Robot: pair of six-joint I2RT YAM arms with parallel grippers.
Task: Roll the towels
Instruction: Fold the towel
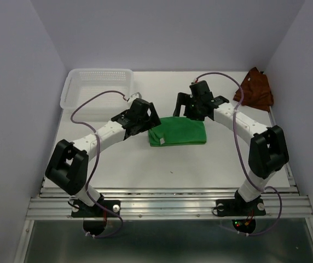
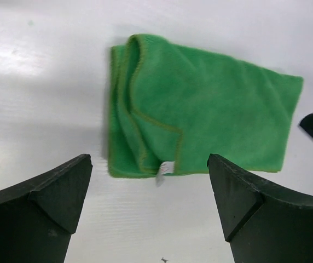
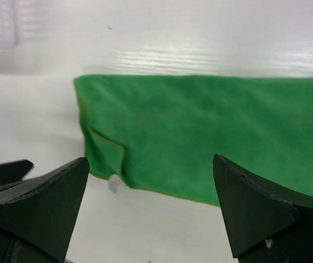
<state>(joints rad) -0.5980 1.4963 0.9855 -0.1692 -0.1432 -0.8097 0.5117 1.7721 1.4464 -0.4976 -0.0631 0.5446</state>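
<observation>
Towel (image 1: 178, 133) lies folded near both spread end effectors (image 1: 149, 120) (image 1: 189, 111).

**Layout, table top**

Folded towel (image 1: 178, 131) lies flat on the table (image 1: 145, 170), near its middle, long side running left to right. Doubled layers and tag (image 2: 166, 168) sit at its left end, the tag at the near corner. Left gripper (image 1: 145, 121) is just beside that left end. Right gripper (image 1: 189, 109) is just behind the far edge. Basket (image 1: 99, 71) sits in the far-left corner. Bunched towel (image 1: 254, 87) sits in the far-right corner, well apart from both.
</observation>
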